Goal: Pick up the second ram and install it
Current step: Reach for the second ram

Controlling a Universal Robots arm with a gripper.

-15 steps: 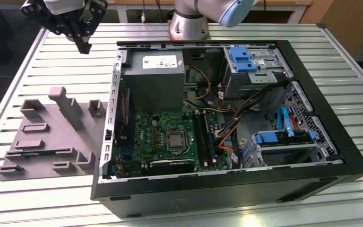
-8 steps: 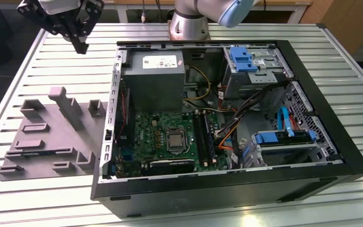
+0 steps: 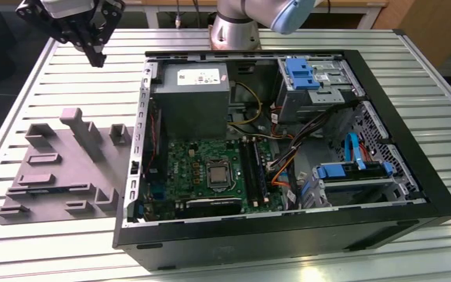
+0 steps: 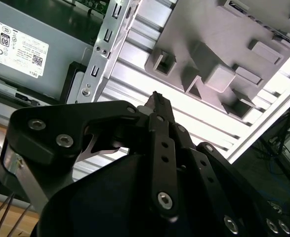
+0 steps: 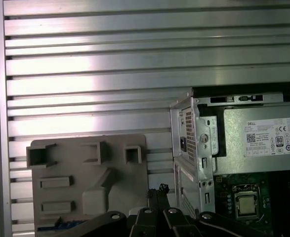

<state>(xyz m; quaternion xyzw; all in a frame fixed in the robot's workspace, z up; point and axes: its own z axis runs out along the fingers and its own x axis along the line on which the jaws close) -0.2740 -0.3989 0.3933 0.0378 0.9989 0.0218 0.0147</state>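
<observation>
My gripper (image 3: 96, 59) hangs high over the slatted table at the back of the exterior view's left, fingers pressed together with nothing between them. Both wrist views show the same closed fingertips (image 4: 157, 98) (image 5: 162, 190). The second ram (image 3: 49, 189) looks like a thin dark strip lying along the near part of the grey plastic tray (image 3: 61, 170), well below and in front of the gripper. A stretch of that strip (image 4: 283, 27) shows at the tray's edge in the second wrist view. Dark memory slots (image 3: 253, 170) run beside the processor socket on the green motherboard.
The open computer case (image 3: 288, 147) lies on its side and takes up the middle and the exterior view's right. It holds a grey power supply (image 3: 190, 94), blue drive brackets (image 3: 304, 73) and loose cables. The arm's base (image 3: 237, 29) stands behind the case. The tray has raised blocks.
</observation>
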